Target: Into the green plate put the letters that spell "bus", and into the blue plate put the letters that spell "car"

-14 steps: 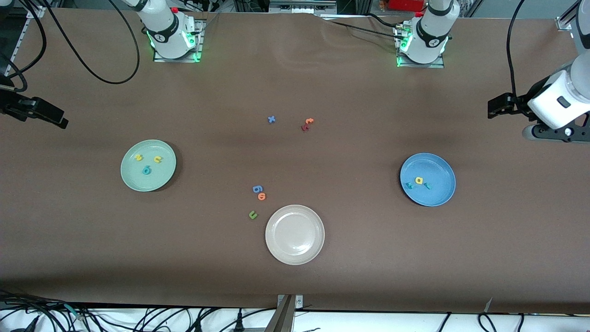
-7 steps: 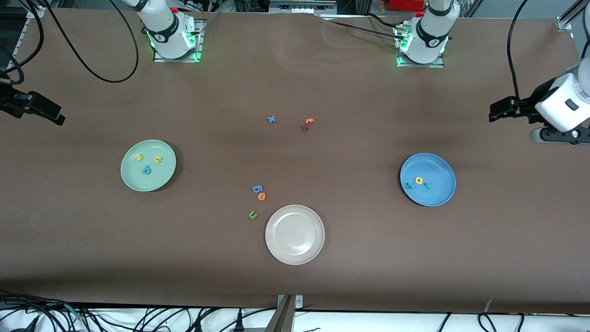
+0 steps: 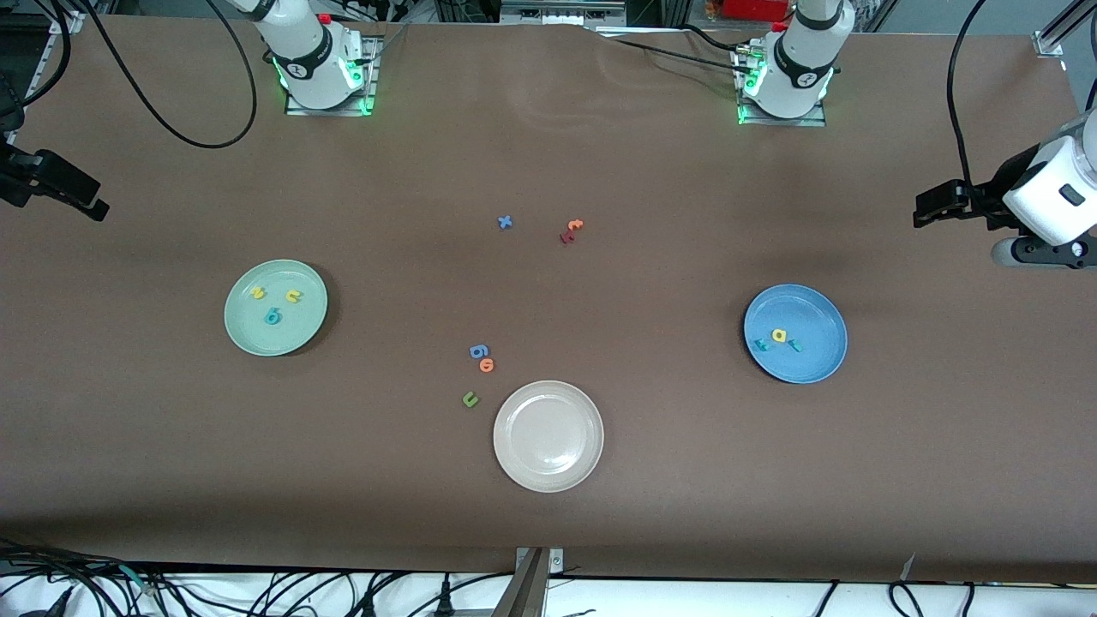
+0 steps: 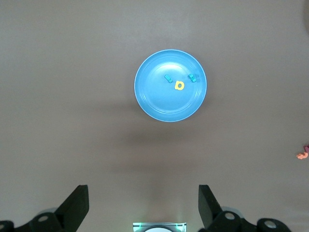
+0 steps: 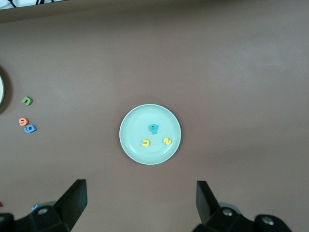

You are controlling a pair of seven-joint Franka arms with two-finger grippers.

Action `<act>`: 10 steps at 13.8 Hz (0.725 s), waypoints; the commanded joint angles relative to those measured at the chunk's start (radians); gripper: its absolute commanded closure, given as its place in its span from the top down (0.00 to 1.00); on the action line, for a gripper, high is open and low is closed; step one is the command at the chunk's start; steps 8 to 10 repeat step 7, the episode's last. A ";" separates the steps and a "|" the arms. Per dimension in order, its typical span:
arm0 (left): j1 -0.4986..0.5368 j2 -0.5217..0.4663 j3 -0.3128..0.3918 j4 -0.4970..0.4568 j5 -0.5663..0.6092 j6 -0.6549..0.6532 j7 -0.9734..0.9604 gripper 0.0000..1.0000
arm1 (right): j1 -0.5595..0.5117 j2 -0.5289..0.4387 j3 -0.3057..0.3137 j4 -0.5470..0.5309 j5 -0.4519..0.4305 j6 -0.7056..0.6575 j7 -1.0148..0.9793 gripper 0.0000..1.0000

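Note:
The green plate [image 3: 244,334] lies toward the right arm's end of the table. In it are a yellow "s" [image 3: 258,294], a yellow "u" [image 3: 294,296] and a teal "b" [image 3: 272,316]. The blue plate [image 3: 818,360] lies toward the left arm's end and holds a yellow "a" [image 3: 779,335] between two teal letters [image 3: 760,344]. My left gripper [image 4: 143,187] hangs open and empty high over bare table at its end, apart from the blue plate [image 4: 157,101]. My right gripper [image 5: 141,182] is likewise open and empty, high over its end, apart from the green plate [image 5: 135,121].
A cream-white plate [image 3: 548,476] sits nearest the front camera. Beside it lie a green "u" [image 3: 470,398], an orange "e" [image 3: 487,365] and a blue "g" [image 3: 478,350]. Mid-table lie a blue "x" [image 3: 505,222], an orange "t" [image 3: 575,224] and a dark red letter [image 3: 566,236].
The right gripper has risen a little and the left has hardly moved, both still open. The plates and letters have not moved.

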 commanded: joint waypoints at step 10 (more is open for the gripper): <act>-0.005 0.014 -0.001 0.026 -0.015 0.010 -0.011 1.00 | -0.018 0.052 0.012 -0.009 0.040 0.001 0.016 1.00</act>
